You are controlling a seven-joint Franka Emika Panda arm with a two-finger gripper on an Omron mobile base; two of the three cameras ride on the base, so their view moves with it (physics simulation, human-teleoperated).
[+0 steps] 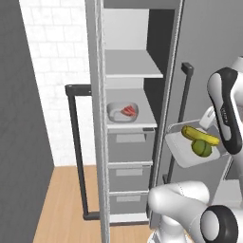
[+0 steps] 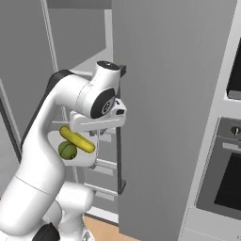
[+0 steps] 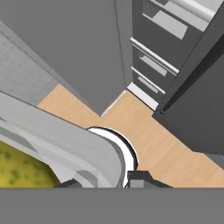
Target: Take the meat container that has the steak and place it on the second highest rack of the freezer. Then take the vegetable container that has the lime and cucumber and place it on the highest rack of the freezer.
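Observation:
The freezer stands open. The meat container with the steak sits on the second highest rack. Above it is the bare highest rack. My gripper is shut on the far rim of the vegetable container, held in the air right of the opening, about level with the top drawer. In the tray lie the cucumber and the lime. From the right, the gripper holds the tray with cucumber and lime. The hand view shows the tray wall and cucumber.
The open freezer door stands edge-on at the left, its dark handle sticking out. Three grey drawers lie below the racks. A closed grey door with a dark handle is right of the opening. A built-in oven is far right.

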